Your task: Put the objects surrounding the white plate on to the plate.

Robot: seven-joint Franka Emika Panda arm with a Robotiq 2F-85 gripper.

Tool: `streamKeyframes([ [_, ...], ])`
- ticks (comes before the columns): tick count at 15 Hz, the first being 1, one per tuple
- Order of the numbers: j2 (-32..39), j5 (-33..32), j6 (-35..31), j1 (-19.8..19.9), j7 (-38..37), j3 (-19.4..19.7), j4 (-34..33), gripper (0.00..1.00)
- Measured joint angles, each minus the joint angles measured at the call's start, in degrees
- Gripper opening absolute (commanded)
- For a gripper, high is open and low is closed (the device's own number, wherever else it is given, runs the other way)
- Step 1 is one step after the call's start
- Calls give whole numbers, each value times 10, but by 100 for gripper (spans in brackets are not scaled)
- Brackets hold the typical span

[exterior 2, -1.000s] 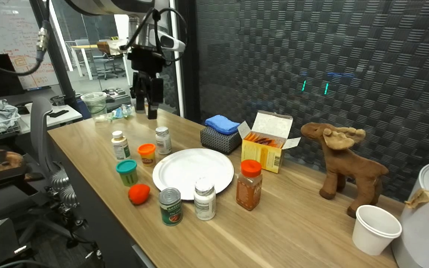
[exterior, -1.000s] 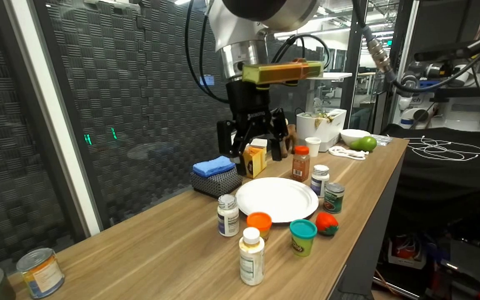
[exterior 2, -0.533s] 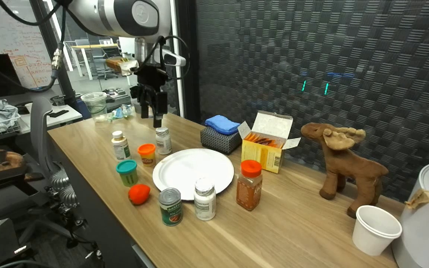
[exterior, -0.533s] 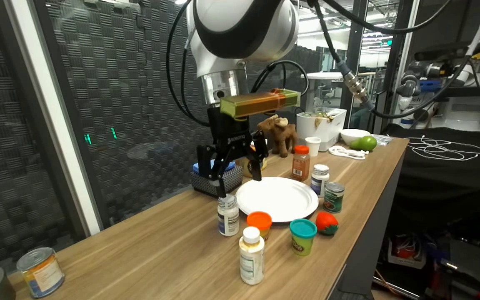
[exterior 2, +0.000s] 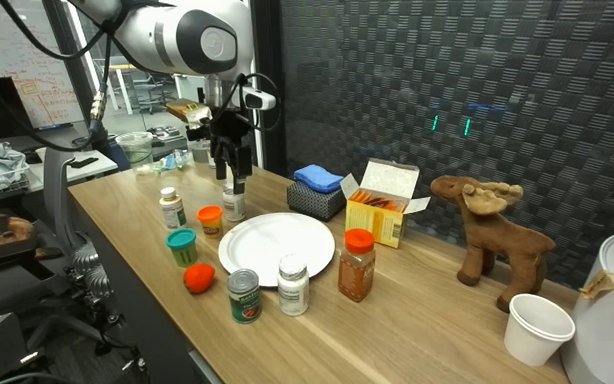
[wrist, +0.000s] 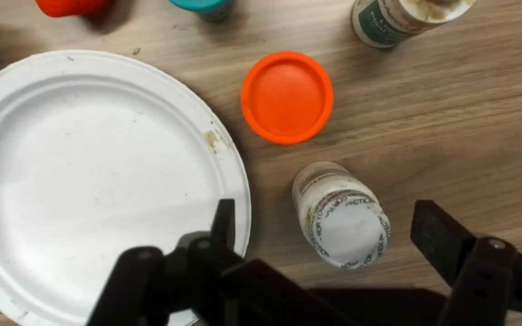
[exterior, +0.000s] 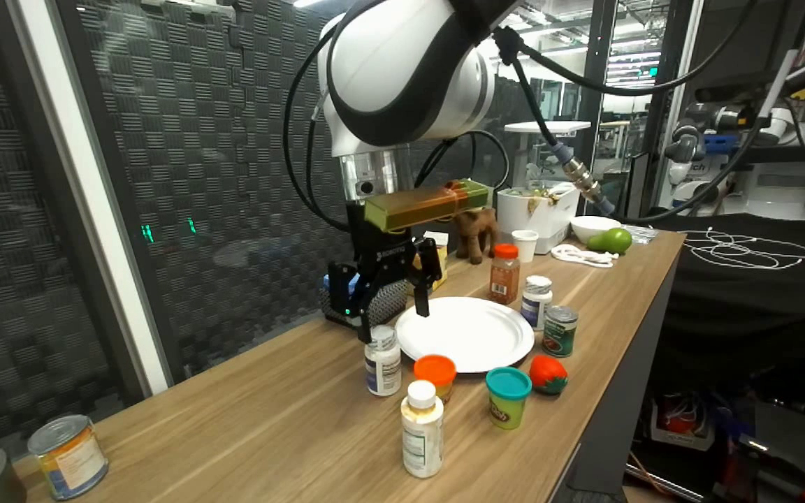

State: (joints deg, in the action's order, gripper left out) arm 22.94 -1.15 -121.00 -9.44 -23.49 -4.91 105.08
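On the wooden worktop (exterior: pixel 270 405), apparently targeting the white pill bottle (wrist: pixel 340 216), upright just beside the unloaded white plate (wrist: pixel 98 176). Have just lowered the end effector (exterior: pixel 394 325), spread and empty, toward that bottle; probably nearing a first grasp.

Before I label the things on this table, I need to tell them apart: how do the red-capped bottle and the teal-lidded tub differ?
Height: the red-capped bottle is taller than the teal-lidded tub.
Colour: the bottle's body is mostly reddish-brown, while the tub's is green.
Place: the bottle and the tub stand on roughly opposite sides of the white plate.
Shared: both are closed and upright on the wooden table.
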Motion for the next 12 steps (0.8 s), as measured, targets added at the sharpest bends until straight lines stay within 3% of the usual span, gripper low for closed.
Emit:
streamKeyframes([
  [2, 7, 0, -1, -2, 0, 2, -3, 100],
  [4, 15, 0, -1, -4, 0, 2, -6, 75],
  [8, 29, 0, -1, -11, 0, 3, -12, 42],
  [11, 31, -3, -2, -17, -1, 6, -15, 23],
  [12, 30, -6, -2, -19, -2, 7, -16, 23],
])
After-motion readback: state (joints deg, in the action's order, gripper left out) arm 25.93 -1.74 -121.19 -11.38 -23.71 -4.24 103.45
